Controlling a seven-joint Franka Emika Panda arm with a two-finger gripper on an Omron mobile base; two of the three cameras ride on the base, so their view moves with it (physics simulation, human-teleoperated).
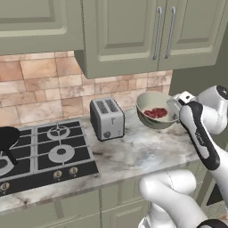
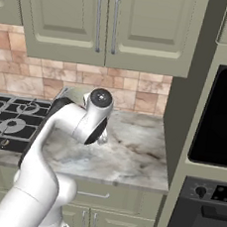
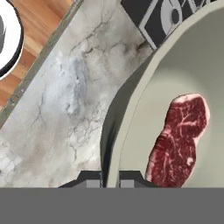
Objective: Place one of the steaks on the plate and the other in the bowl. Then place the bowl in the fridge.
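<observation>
While the bowl (image 1: 156,109) hangs tilted above the right part of the marble counter (image 1: 133,153), its mouth faces the near left in the left base view, and a red steak (image 1: 156,113) lies inside on the lower wall. Seen from the hand, the steak (image 3: 179,140) is a long marbled slab whose long axis runs from the pincer (image 3: 110,179) away along the bowl (image 3: 144,105) wall; the two dark tips stand close together, one on each side of the pale rim, clamped on it. Left of the bowl stands a silver toaster (image 1: 107,118), and farther left a black hob (image 1: 44,153). From the right base, an arm joint hides the bowl, and a black oven (image 2: 219,117) shows at the right
</observation>
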